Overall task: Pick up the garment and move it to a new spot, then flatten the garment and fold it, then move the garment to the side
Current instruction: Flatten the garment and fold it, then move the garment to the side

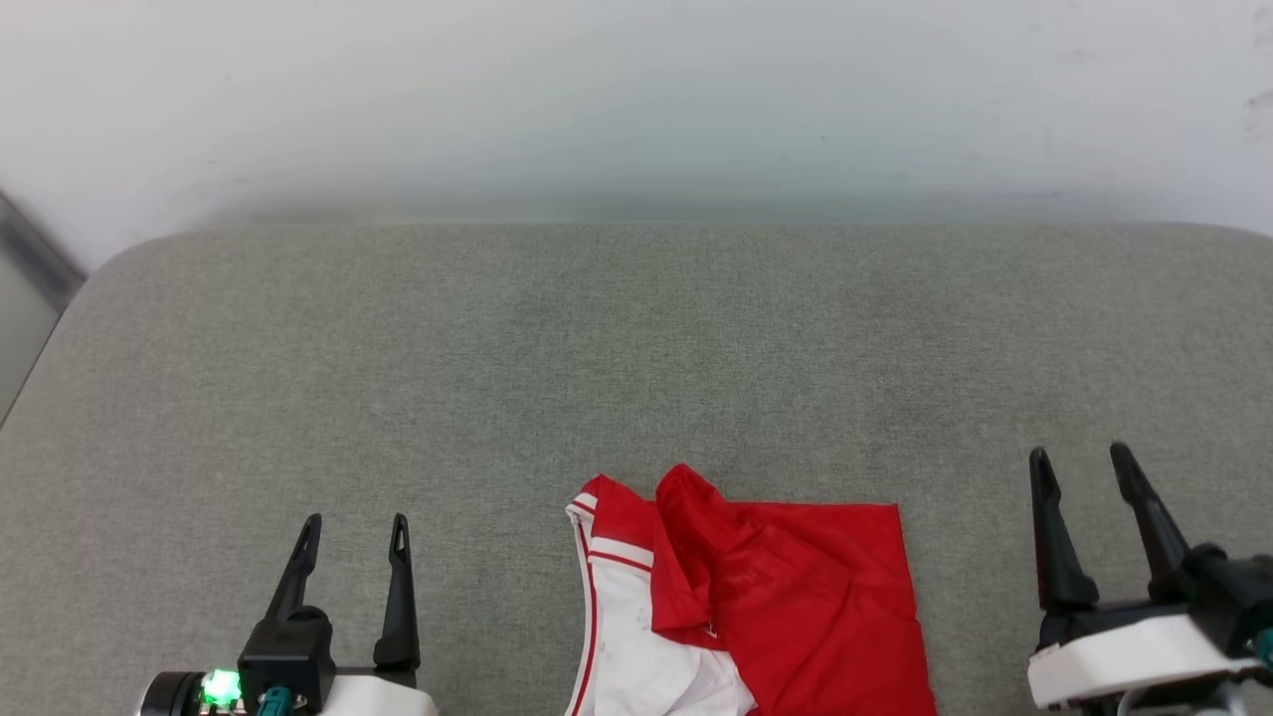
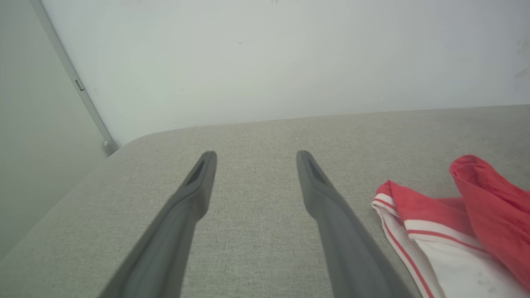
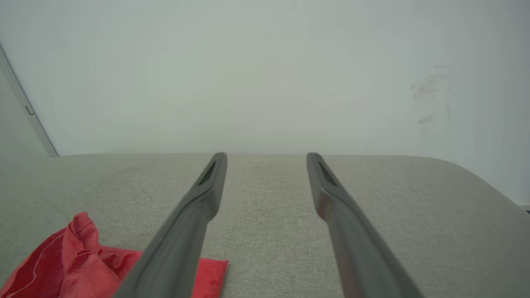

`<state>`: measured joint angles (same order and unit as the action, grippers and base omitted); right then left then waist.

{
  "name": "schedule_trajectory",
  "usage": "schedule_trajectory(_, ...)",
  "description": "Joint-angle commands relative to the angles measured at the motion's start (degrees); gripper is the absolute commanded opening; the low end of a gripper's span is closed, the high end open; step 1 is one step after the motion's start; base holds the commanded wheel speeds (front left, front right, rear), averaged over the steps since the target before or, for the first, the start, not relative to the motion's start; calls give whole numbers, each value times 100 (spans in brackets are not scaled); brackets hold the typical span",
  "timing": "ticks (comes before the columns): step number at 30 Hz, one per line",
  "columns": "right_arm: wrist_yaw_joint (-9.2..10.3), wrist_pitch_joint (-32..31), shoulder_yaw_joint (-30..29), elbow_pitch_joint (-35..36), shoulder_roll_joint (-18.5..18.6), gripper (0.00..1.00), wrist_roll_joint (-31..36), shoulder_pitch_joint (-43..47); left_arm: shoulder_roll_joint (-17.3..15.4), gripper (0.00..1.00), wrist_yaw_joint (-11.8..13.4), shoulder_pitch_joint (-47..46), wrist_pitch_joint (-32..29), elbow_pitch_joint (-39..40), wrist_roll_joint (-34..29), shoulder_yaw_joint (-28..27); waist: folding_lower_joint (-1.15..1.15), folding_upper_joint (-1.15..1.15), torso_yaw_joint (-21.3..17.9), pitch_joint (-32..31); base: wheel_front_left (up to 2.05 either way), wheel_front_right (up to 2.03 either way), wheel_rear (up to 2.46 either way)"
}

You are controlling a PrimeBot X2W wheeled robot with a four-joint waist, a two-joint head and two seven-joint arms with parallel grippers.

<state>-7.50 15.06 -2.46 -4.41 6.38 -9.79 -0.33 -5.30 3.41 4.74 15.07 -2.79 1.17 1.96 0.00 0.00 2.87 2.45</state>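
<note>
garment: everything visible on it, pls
The garment is soft red fabric with a white part at its left, trimmed in red-and-white stripes. It lies rumpled on the gray cushion, a red fold bunched up at its far middle, its right part flat, straight-edged; its near end runs out of the head view. The open left claw and right claw stand either side, clear of it.

Bright, even, diffuse light; faint shadow band along wall [image 1: 636,99] base; wrist views wide-angle, fingers [image 2: 165,244] softly out of focus.

The garment [image 1: 816,597] runs off the head view's bottom edge. In the right wrist view, a finger [image 3: 178,248] of the right gripper [image 3: 267,156] covers part of it.
</note>
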Motion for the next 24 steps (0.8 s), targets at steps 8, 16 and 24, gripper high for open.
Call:
schedule_trajectory(8,2,11,-60,141,-226,100,101,449,14,100,-51,76,12,-1,6,-24,0,0,16,-26,0,0,0)
schedule_trajectory(16,2,12,-357,357,-144,100,128,95,22,100,-76,81,12,-34,-25,-42,0,0,33,-103,0,0,0)
schedule_trajectory(24,2,-638,-14,510,803,100,-43,-922,41,100,-87,100,12,-54,-30,-44,0,0,46,-123,0,0,0)
